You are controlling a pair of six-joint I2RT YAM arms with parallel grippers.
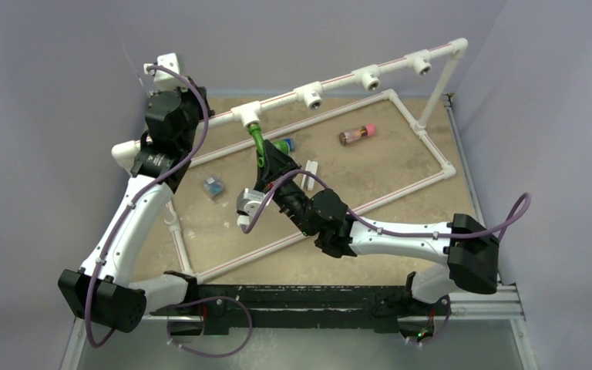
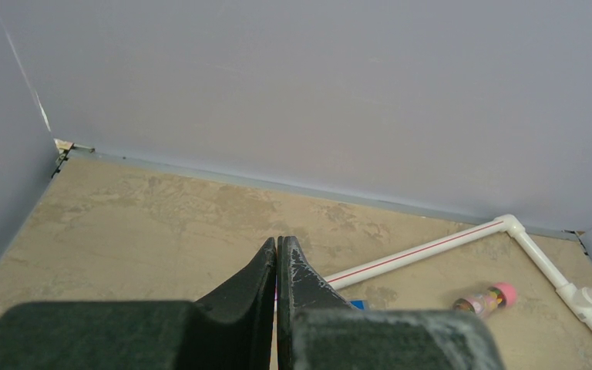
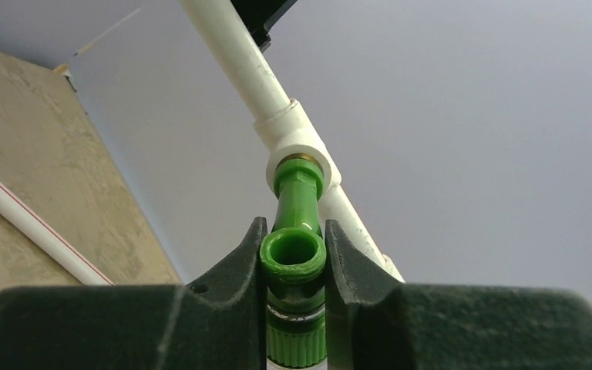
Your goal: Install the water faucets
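– Right end effector (image 3: 293, 250), what does it have?
– Its two dark fingers are clamped on a green faucet (image 3: 298, 193), gripping just behind the round open spout. The faucet's stem end is at the mouth of a white tee fitting (image 3: 302, 150) on the raised pipe rail (image 1: 339, 83), above the back of the counter (image 1: 401, 166).
– And the left end effector (image 2: 277, 245)?
– Fingers pressed together, nothing between them, raised over the counter's far left. A pink-capped bottle (image 1: 357, 134) lies on the counter.

Free gap beneath raised pipe rail (image 1: 339, 84)
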